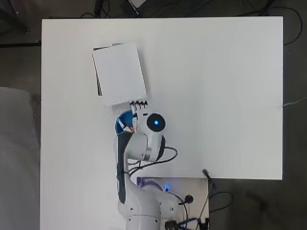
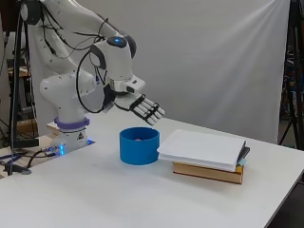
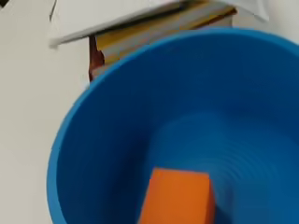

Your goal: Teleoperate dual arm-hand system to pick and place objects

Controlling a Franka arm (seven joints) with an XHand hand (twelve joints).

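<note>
White bench (image 2: 142, 199), matte top, evenly lit, no hard shadows. Behind the bench: pale grey fabric backdrop (image 2: 213, 57), hanging in soft vertical folds. Right of the backdrop: a dark stand (image 2: 292, 71). Around the bench: dark grey floor (image 1: 295, 201) with black cables (image 1: 220, 196) trailing near the bench's near edge. Left of the bench: a grey surface (image 1: 17, 158).

1. We see a broad white rectangular table (image 2: 95, 199).
2. On it stands a round blue plastic bowl (image 2: 138, 146).
3. Just beside the bowl lies a thick tan hardcover book (image 2: 209, 172), flat on the tabletop, with a white paper pad (image 1: 119, 73) on top.
</note>
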